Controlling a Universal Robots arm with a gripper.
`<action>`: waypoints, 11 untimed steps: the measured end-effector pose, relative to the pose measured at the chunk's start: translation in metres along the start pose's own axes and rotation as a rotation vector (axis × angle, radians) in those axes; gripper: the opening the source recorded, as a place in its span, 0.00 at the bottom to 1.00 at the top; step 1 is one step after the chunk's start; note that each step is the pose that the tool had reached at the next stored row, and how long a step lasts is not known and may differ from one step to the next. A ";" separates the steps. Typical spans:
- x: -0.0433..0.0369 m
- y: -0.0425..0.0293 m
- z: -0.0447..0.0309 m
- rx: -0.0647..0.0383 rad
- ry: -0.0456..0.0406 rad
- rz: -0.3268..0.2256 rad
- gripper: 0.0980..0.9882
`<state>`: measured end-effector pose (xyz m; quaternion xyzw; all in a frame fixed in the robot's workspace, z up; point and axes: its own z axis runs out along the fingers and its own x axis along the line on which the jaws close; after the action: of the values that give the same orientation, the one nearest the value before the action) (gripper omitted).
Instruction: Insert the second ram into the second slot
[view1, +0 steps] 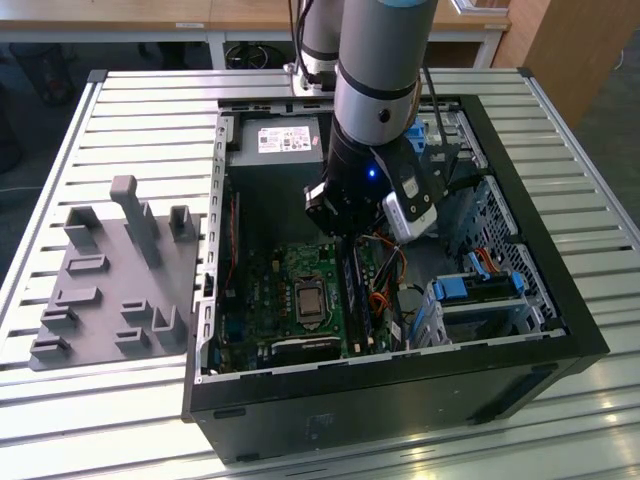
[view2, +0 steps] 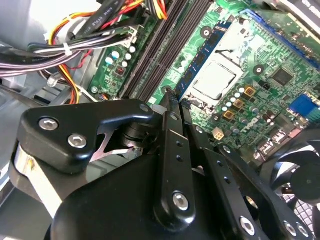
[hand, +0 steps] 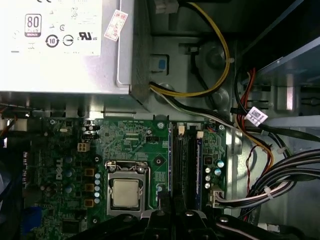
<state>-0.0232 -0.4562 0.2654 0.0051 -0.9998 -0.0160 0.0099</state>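
Observation:
My gripper (view1: 345, 238) hangs inside the open computer case, low over the motherboard's ram slots (view1: 362, 300). In the second wrist view its fingers (view2: 172, 150) are closed on the end of the second ram. The gripper tip (view2: 169, 96) sits at the near end of the second ram (view2: 202, 57), a thin blue stick with dark chips held above the board beside the processor socket (view2: 217, 80). In the first wrist view this ram (hand: 171, 160) shows edge-on, and another blue edge (hand: 199, 167) stands in the slot next to the capacitors.
The power supply (hand: 60, 45) lies beyond the motherboard. Bundled cables (hand: 265, 170) run beside the slots. Drive bays with bright blue clips (view1: 470, 290) fill the case at the exterior view's right. A grey fixture plate (view1: 115, 270) lies outside the case. A fan (view2: 300, 175) sits near the socket.

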 end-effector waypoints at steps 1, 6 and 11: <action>-0.0014 -0.0001 0.0005 0.000 0.0001 0.000 0.04; -0.0025 -0.0002 0.0048 0.003 0.0002 0.002 0.04; -0.0027 -0.0027 0.0118 0.003 -0.0001 0.009 0.04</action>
<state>-0.0207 -0.4585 0.2534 0.0008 -0.9998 -0.0145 0.0099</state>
